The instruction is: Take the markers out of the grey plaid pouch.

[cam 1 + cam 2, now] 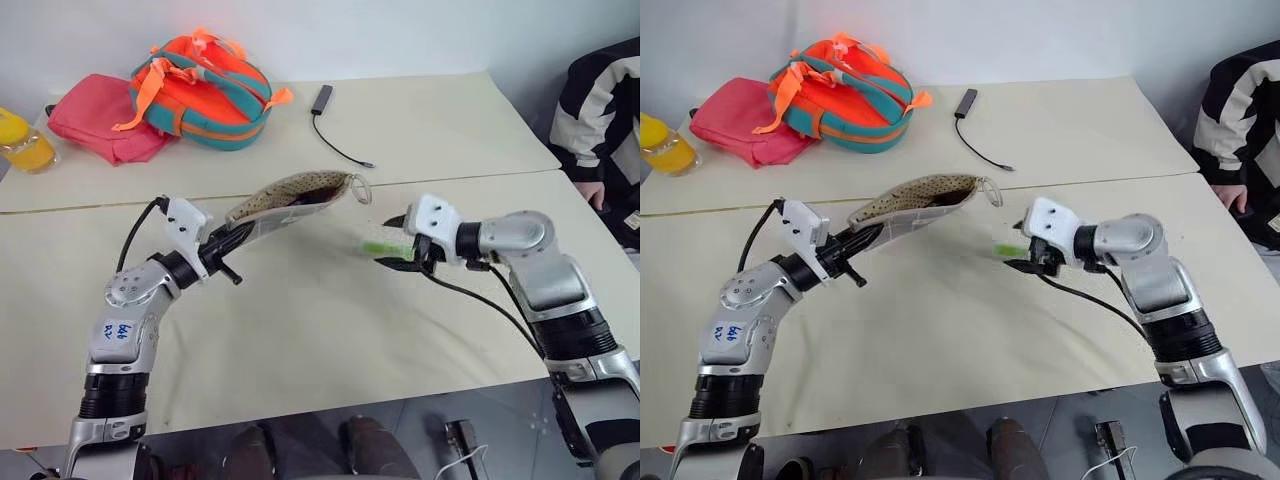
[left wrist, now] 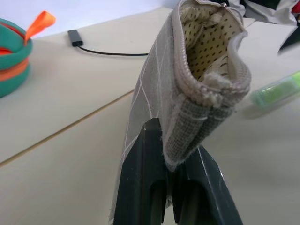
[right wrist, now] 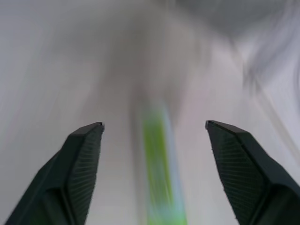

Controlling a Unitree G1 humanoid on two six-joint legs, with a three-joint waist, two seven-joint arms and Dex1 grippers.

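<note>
Inside the held-up grey plaid pouch (image 2: 197, 84), dotted beige lining and something dark maroon visible.

A broad cream table (image 1: 300, 340) stands against the back wall, a seam crossing its middle. At the far left corner lies an orange-teal backpack (image 1: 205, 90). Touching the backpack's left side is a pink bag (image 1: 100, 120). Right of the backpack trails a black cable with adapter (image 1: 335, 128).

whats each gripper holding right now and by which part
The left gripper is shut on the grey plaid pouch, pinching one end edge, next to the open zipper mouth. The right gripper is open and holds nothing; the green highlighter lies between its fingers untouched.
</note>
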